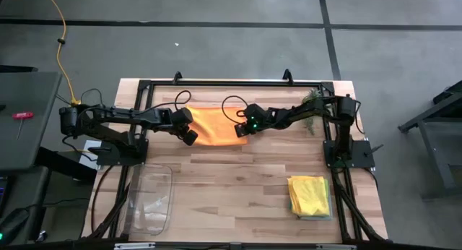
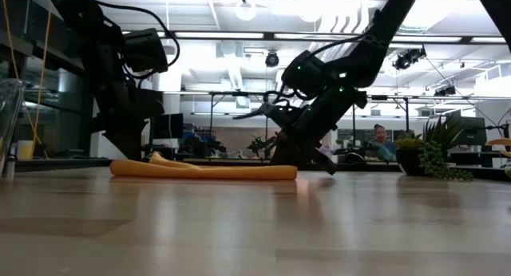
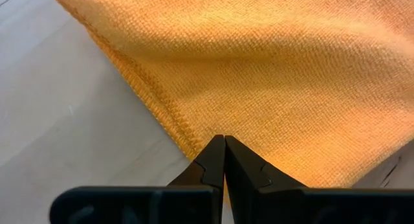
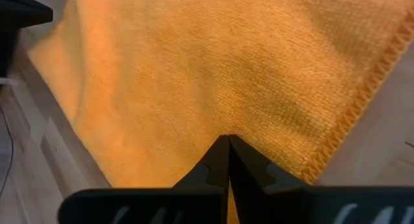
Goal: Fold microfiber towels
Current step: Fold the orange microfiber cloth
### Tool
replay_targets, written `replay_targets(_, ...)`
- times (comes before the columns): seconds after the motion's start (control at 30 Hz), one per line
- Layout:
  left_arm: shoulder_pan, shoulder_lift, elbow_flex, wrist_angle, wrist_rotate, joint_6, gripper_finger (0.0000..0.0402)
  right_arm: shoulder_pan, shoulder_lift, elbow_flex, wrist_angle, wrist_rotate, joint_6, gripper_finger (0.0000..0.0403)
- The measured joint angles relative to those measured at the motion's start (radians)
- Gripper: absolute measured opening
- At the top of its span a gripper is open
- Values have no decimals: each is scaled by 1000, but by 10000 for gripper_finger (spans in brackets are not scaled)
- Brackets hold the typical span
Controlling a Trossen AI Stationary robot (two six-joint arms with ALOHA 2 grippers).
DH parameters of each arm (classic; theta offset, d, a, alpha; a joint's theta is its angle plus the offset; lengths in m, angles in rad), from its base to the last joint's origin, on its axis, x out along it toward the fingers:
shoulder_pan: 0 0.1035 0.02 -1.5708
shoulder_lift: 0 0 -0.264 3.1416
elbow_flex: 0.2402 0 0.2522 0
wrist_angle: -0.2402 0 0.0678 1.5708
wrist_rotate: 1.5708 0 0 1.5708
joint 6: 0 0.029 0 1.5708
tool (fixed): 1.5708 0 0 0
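From above, orange towel (image 1: 214,126) at the table's far middle, long axis crosswise between left gripper (image 1: 189,136) and right gripper (image 1: 241,130); in both wrist views, fingers pinched shut at its left and right ends.

The whole counter (image 1: 238,178) is taken in from straight overhead. A level look across it into the room is given at counter height. Each wrist camera is pressed close over the orange towel (image 3: 272,75), which is shared by all four views, upper centre from above.
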Motion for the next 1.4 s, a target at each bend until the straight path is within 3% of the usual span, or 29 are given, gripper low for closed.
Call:
replay_targets(0.4,0,-1,1,-118,4,72,0,-7,1,0,-35,17,0,0)
replay_targets(0.53,0,-1,1,-162,66,109,0,-7,2,-1,-38,18,0,0)
replay_targets(0.73,0,-3,1,-281,71,153,0,-7,3,-2,-38,22,0,0)
replay_targets(1.1,0,-149,54,-78,91,123,0,-8,4,-4,-31,16,26,0)
replay_targets(1.4,0,29,53,16,90,67,0,-8,4,-5,-27,12,26,0)
